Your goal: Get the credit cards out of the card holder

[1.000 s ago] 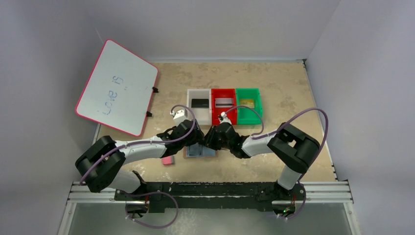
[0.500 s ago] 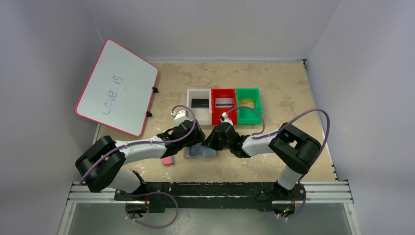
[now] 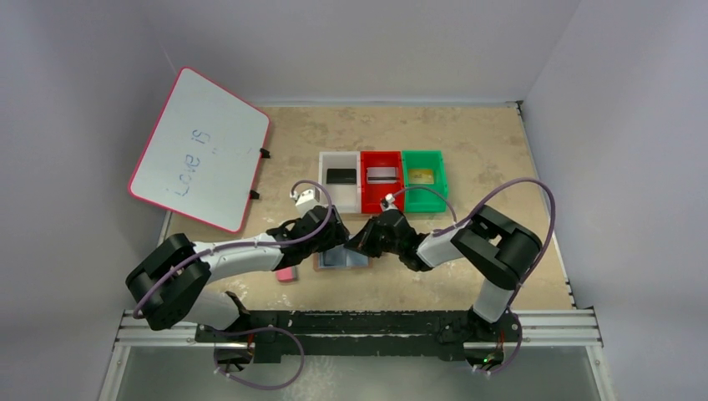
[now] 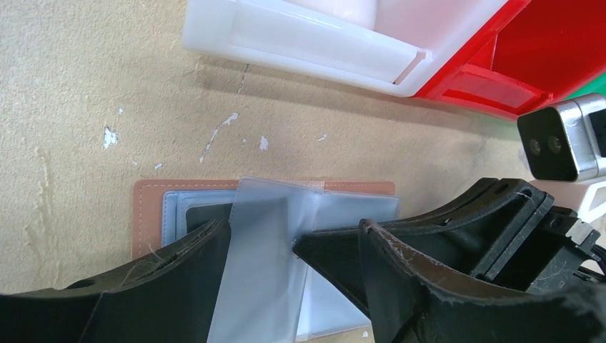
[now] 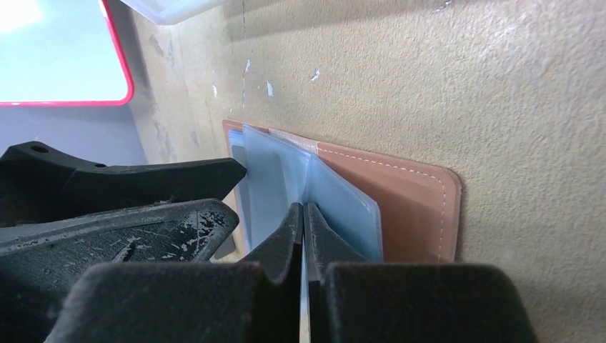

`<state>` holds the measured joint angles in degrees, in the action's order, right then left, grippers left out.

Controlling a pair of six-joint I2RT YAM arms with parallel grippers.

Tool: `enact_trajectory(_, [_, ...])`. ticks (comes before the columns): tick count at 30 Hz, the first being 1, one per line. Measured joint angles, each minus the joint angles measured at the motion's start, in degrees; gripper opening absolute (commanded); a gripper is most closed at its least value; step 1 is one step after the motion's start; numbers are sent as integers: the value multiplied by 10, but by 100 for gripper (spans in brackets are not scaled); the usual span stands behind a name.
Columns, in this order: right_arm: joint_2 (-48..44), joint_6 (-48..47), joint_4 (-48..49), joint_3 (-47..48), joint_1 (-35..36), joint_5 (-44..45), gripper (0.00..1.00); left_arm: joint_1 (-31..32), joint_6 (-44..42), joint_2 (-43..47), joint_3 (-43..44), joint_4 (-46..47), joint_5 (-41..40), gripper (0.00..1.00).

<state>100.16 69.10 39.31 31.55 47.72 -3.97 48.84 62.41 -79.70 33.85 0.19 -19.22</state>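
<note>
1. The left claw point(image 4: 293, 227) hangs open just over the card holder point(image 4: 146, 214). One finger is on each side of the lifted clear sleeve point(image 4: 257, 275), and it grips nothing.
2. The card holder lies unfolded and flat on the tabletop point(image 3: 467, 150), between the two claws and near the front. Its long axis runs left to right across the arms. It is tan leather with pale stitching, and a fan of blue-grey clear sleeves is hinged along its middle.
3. A dark credit card point(image 4: 207, 213) shows in the flat sleeve at the holder's left end, right under the left claw's left finger. The next move turns on this: the card is on the left arm's side, so that arm looks the nearer one to pull it. Which edge of that pocket is open cannot be made out.
4. The right claw point(image 5: 303, 211) is closed, with its tips meeting on the thin edge of the clear sleeve. It holds that leaf up off the holder's right half, so my guess is that the current step is page-turning to bare the card.
5. Farther back stand a white bin point(image 3: 338, 159), a red bin point(image 3: 381, 157) and a green bin point(image 3: 423, 156). Each has a card in it: black, silver-grey and gold.
</note>
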Motion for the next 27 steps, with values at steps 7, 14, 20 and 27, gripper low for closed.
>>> enact_trajectory(7, [12,17,64,-28,-13,-21,0,1,1,-3,8,-12,-11,70])
enact_trajectory(14, [17,19,81,-35,-17,-31,0,0,-10,-24,43,-58,-29,71])
enact_trajectory(20, [24,21,96,-38,-24,-43,0,0,-30,-52,61,-47,-20,70])
enact_trajectory(27, [29,23,104,-39,-29,-56,0,-1,-36,-62,56,-5,17,68])
